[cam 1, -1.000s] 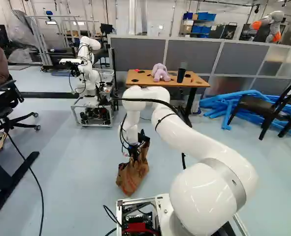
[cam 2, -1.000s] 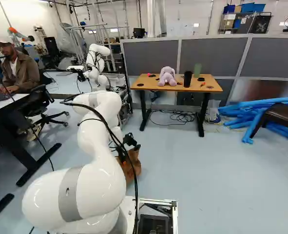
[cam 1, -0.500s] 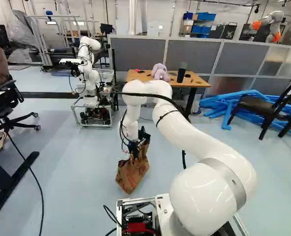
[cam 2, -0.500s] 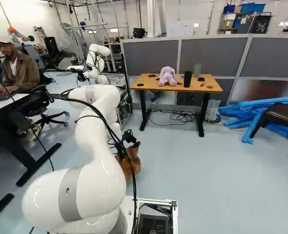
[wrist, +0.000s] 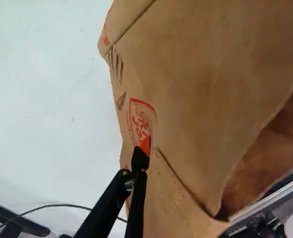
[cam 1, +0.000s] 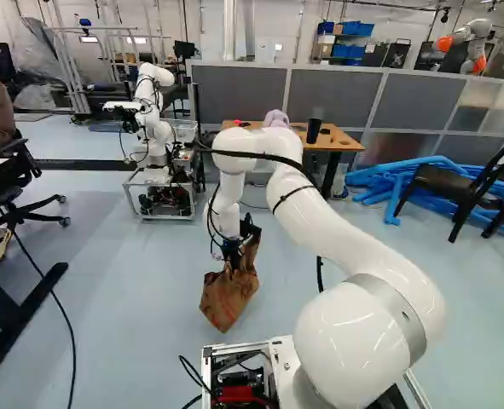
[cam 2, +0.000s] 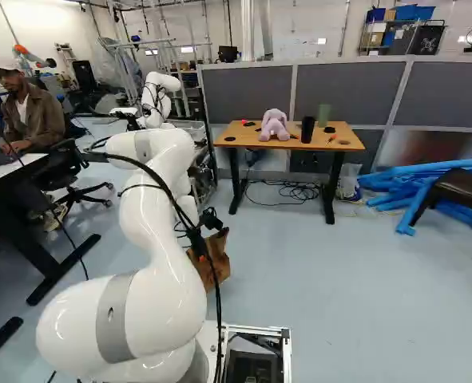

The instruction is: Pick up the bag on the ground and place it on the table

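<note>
My gripper is at the top of the brown paper bag, below the arm in the left base view. Seen from the wrist, the gripper has its fingers pressed together on the bag's paper, and the bag's open mouth lies off to one side. The bag hangs tilted from the grip; whether its lowest corner touches the floor I cannot tell. Beyond stands the wooden table, with a purple plush toy, a black cup and a green cup on top.
Another robot stands behind and to the left. Blue tubes and a dark chair are on the right. Cables lie under the table, and grey partitions rise behind it. A desk leg stands at left.
The arm's elbow and wrist have risen a little, and the bag has come up slightly with the gripper. The base has stayed in place.
</note>
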Robot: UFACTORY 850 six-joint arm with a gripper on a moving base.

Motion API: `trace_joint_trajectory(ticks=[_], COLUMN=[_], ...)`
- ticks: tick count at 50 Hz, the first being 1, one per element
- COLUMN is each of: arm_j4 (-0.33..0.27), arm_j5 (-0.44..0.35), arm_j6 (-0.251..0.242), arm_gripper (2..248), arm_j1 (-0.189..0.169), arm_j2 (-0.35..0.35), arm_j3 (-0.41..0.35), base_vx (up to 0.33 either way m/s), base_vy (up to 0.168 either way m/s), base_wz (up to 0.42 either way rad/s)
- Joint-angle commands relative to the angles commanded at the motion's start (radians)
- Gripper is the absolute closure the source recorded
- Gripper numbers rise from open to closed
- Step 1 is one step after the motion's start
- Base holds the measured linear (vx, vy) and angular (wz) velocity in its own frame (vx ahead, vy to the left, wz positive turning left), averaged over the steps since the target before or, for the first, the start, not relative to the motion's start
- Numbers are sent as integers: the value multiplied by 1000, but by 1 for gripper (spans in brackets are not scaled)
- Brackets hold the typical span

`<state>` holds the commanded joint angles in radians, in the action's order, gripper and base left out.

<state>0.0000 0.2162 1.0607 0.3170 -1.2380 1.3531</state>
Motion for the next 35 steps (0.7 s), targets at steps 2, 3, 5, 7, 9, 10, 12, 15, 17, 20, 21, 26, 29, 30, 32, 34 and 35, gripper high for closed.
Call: trace_joint_trajectory(ticks=[2, 3, 5, 7, 9, 10, 12, 15, 17, 20, 21, 26, 29, 30, 32, 34, 35], arm_j4=[0, 0, 0, 0, 0, 0, 0, 0, 0, 0, 0, 0, 0, 0, 0, 0, 0], arm_j5=[0, 0, 0, 0, 0, 0, 0, 0, 0, 0, 0, 0, 0, 0, 0, 0, 0], arm_j6=[0, 0, 0, 0, 0, 0, 0, 0, 0, 0, 0, 0, 0, 0, 0, 0, 0], arm_gripper=[229, 229, 229, 229, 229, 229, 229, 229, 229, 229, 229, 229, 229, 229, 229, 229, 229], arm_j1=[0, 0, 0, 0, 0, 0, 0, 0, 0, 0, 0, 0, 0, 0, 0, 0, 0], arm_j2=[8, 11, 19, 27, 35, 38, 46, 58, 65, 77, 81, 100, 112, 116, 123, 131, 135], arm_j3=[-6, -9, -16, -22, -28, -31, -37, -46, -52, -61, -64, -79, -88, -91, -97, -103, -106], base_vx=[0, 0, 0, 0, 0, 0, 0, 0, 0, 0, 0, 0, 0, 0, 0, 0, 0], base_vy=[0, 0, 0, 0, 0, 0, 0, 0, 0, 0, 0, 0, 0, 0, 0, 0, 0], base_wz=[0, 0, 0, 0, 0, 0, 0, 0, 0, 0, 0, 0, 0, 0, 0, 0, 0])
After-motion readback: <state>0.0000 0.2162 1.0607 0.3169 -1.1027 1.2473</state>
